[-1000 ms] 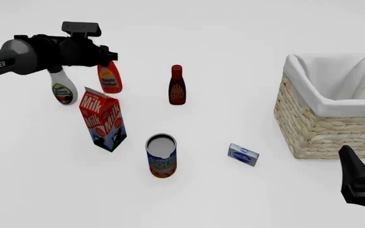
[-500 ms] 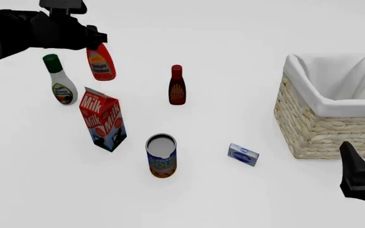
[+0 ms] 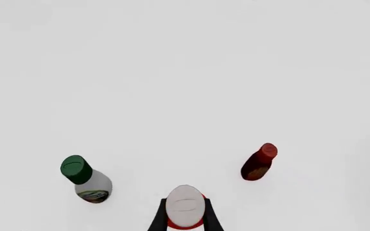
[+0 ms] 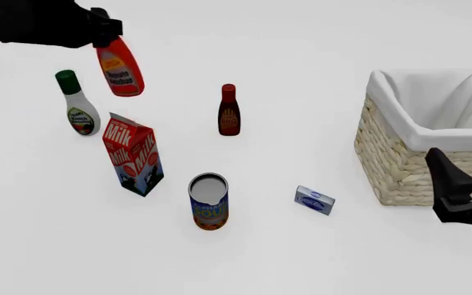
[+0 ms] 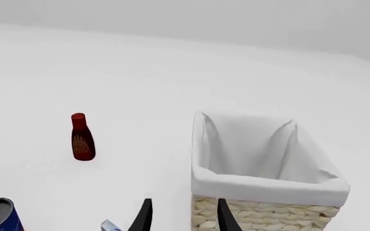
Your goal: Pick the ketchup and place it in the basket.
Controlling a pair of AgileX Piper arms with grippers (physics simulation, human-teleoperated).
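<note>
The ketchup [image 4: 120, 69], a red-orange bottle with a yellow label, hangs in the air at the far left, well above the table. My left gripper [image 4: 105, 27] is shut on its top; in the left wrist view the white cap [image 3: 185, 211] sits between the two dark fingers. The wicker basket [image 4: 412, 166] with white lining stands at the right [image 5: 262, 211]. My right gripper [image 4: 457, 187] hovers low at the basket's near side; its fingers [image 5: 145, 216] stand apart with nothing between them.
A white bottle with green cap [image 4: 78, 104] and a dark-red bottle [image 4: 228, 110] stand on the table. A milk carton [image 4: 133, 153], an open can [image 4: 209, 201] and a small blue box [image 4: 314, 200] lie nearer the front.
The left gripper has lifted the ketchup off the table and carried it upward. The right gripper has risen slightly beside the basket.
</note>
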